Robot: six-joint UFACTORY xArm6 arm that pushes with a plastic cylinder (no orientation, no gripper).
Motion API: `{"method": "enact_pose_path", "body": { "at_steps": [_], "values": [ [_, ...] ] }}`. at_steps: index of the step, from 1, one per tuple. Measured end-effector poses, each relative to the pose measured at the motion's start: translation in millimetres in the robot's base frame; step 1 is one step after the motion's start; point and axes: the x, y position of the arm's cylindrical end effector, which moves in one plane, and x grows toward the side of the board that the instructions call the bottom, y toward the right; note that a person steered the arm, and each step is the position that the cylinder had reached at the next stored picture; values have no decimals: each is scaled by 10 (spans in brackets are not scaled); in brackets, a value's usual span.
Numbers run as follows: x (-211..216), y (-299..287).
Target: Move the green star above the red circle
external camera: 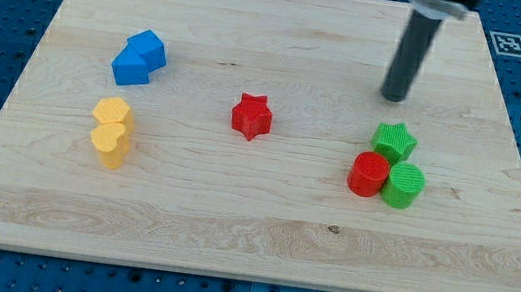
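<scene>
So my tip (394, 95) sits at 12 o'clock of the green star (394, 140) — already touching the red circle (370, 174) at its 1 o'clock — no pincer here, just a rod, clear but moving.

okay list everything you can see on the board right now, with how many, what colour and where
wooden board: one, light wood, fills most of the view
blue blocks: two, blue, irregular shapes, upper left
yellow blocks: two, yellow, one heart-like, left, below the blue blocks
red star: one, red, centre
green star: one, green, right, just above the red circle
red circle: one, red, right, touching the green circle
green circle: one, green, right of the red circle
my tip: one, dark rod end, above the green star, apart from it
</scene>
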Motion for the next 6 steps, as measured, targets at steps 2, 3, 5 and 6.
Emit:
{"method": "enact_pose_path", "body": {
  "at_steps": [2,3,5,6],
  "values": [
    [614,410],
    [667,146],
    [493,-1082],
    [493,-1524]
  ]
}}
